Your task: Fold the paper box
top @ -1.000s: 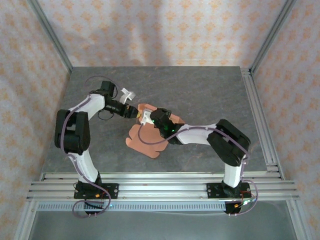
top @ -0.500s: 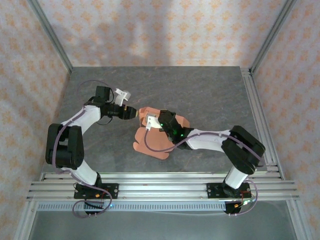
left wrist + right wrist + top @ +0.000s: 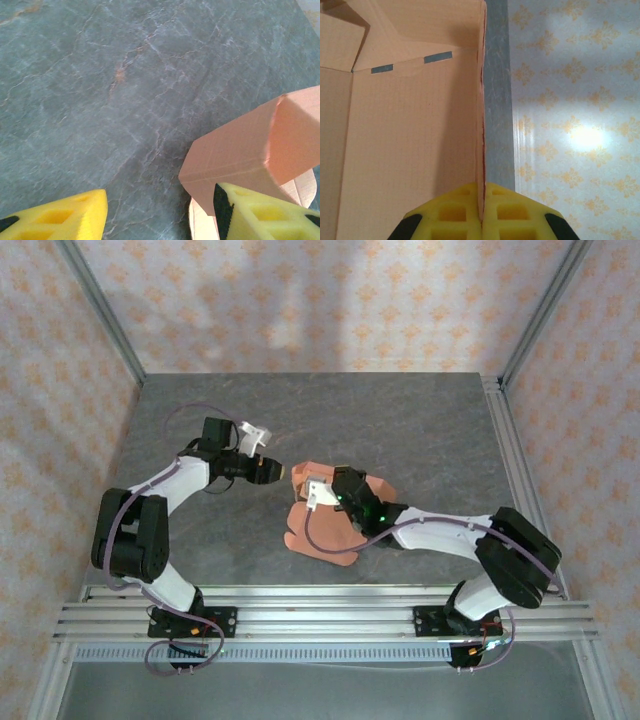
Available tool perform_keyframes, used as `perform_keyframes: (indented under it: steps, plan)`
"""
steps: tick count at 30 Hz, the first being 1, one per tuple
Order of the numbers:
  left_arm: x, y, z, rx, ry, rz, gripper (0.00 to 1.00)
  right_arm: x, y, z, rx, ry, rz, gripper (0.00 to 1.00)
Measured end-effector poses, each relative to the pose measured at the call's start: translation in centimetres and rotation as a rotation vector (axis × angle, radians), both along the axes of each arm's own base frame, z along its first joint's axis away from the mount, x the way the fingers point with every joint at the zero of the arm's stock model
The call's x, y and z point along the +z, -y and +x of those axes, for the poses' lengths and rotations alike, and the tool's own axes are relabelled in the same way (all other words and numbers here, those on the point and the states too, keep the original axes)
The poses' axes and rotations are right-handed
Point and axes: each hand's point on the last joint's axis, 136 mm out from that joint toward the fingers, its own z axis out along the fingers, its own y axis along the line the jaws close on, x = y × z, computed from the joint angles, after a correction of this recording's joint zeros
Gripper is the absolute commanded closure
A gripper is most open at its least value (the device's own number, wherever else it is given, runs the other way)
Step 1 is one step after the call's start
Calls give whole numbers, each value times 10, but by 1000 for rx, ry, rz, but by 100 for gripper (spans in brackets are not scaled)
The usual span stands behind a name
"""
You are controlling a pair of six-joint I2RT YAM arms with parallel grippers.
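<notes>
Held by right gripper: one raised panel of the paper box, jaws pressed together on its thin edge. Panel upright, edge-on, running straight ahead of the jaws. Left of the jaws: inner face of the card, with a crease and two slots further ahead. Right of the jaws: a strip of table.

At left gripper: jaws spread, nothing between them but bare table. Folded corner of the paper box ahead and to the right of the jaws, standing up off the table, close against the right-hand finger (touching or just short of it: cannot tell). Left-hand finger well apart from the card.

From above: left gripper aimed sideways at the far end of the paper box; right gripper over the card, just beyond the left jaws' tips. Long axis of the card apparently crosswise to the left jaws' line of reach.

Judgement: left arm free and near, so likely the one to take the next flap. Hinges on the offset: raised corner lies right of the gap, not in it. Probably a sidestep toward that side before any closing, otherwise risk of shoving the card against the right-hand pinch.
</notes>
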Motion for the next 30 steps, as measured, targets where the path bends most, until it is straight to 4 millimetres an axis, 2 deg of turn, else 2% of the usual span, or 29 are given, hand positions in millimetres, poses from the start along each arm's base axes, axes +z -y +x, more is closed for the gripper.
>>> perform_keyframes:
  steps: [10,17,23,30]
  plan:
    - [0,31,-7,-56,18,-15,41,-13,25,-17,-12,0,-39,100]
    - [-21,50,-16,-97,-7,-8,41,-2,33,-25,-11,21,-5,100]
    - [-39,56,-28,-104,-22,-11,41,1,36,-26,-11,28,5,100]
    - [-44,65,-32,-132,-14,-20,42,-2,38,-29,-8,22,0,100]
